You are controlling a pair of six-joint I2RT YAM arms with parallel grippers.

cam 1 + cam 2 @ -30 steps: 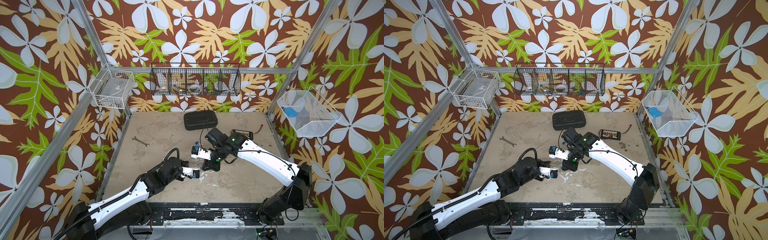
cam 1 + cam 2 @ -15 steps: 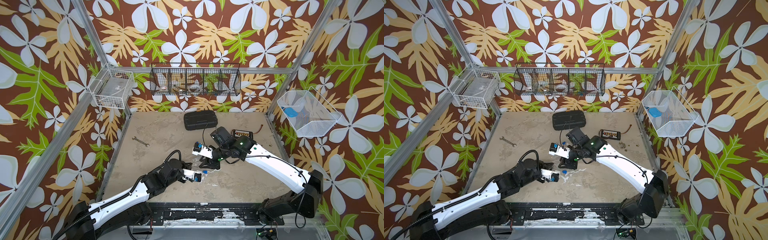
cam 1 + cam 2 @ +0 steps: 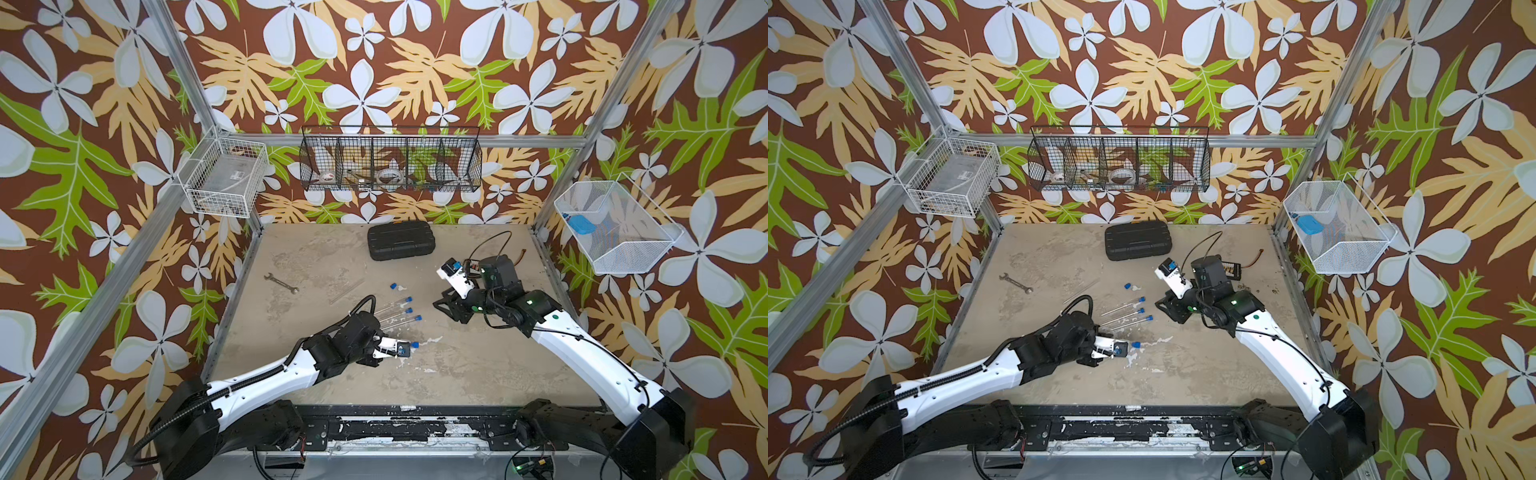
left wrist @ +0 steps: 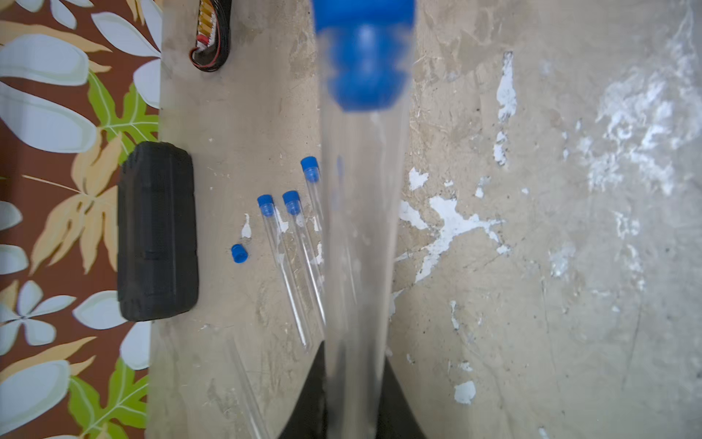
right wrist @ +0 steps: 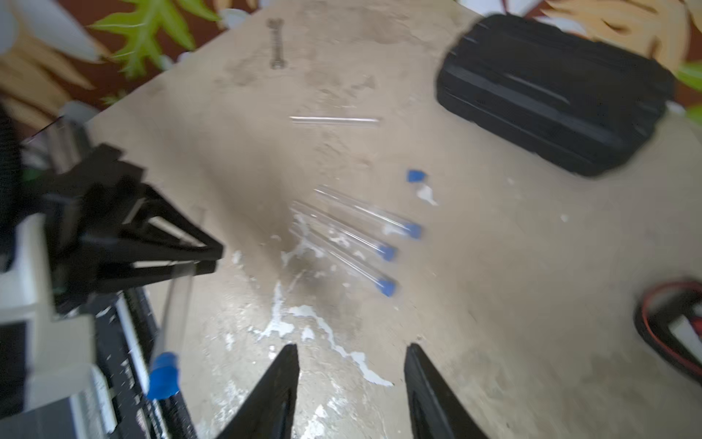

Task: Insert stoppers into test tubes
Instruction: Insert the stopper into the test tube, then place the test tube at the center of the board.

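Note:
My left gripper is shut on a clear test tube that has a blue stopper in its mouth; the stopper pokes out past the fingers, low over the table. Three more test tubes lie side by side behind it, each with a blue stopper in its end. One loose stopper and one bare tube lie further back. My right gripper hangs open and empty to the right of them, its jaws apart over bare table.
A grey wrench lies at the left. A black case sits near the back wall. A small black device with wires lies behind my right arm. Wire baskets hang on the walls, the right one holding a flat blue object.
My right gripper has opened and pulled away to the right from the tube's end, leaving the stopper in it. My left gripper, still holding the tube, has shifted slightly toward the front.

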